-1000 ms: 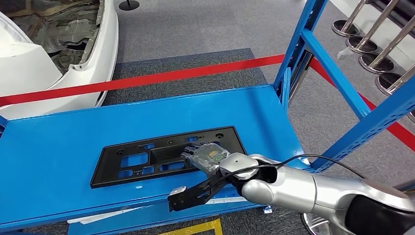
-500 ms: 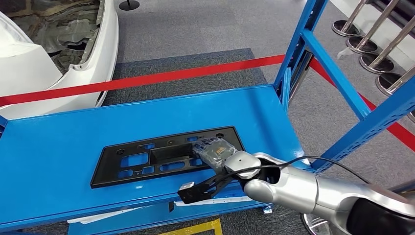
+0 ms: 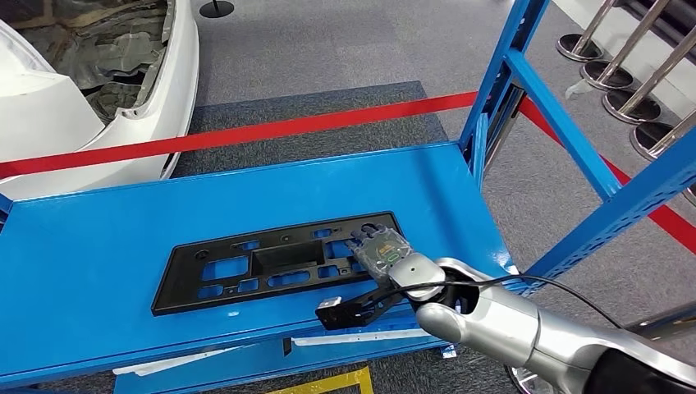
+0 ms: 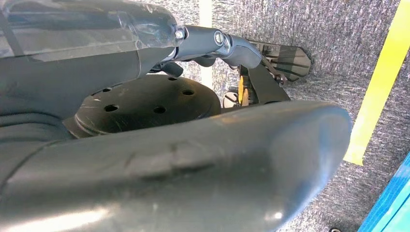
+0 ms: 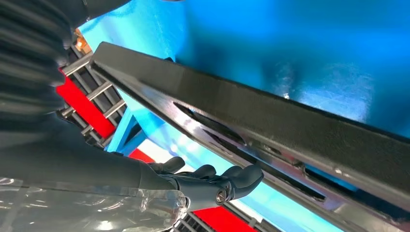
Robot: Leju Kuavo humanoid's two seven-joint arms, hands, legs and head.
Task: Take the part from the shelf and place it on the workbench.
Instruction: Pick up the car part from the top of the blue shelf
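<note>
The black part [image 3: 279,261] lies flat on the blue shelf [image 3: 107,238]. My right hand [image 3: 384,253] rests at its right end, fingers [image 5: 237,180] curled beside its edge (clamped or not, I cannot tell).

The silver right arm [image 3: 509,324] is reaching forward and to the left from the lower right of the head view, a black cable looping over its forearm. The right hand [image 3: 382,250], wrapped in a clear plastic cover, is lying palm down with its dark fingers [image 5: 227,179] curling slightly, holding nothing. The left hand's thick grey thumb [image 4: 193,159] is hanging down toward the floor.
</note>
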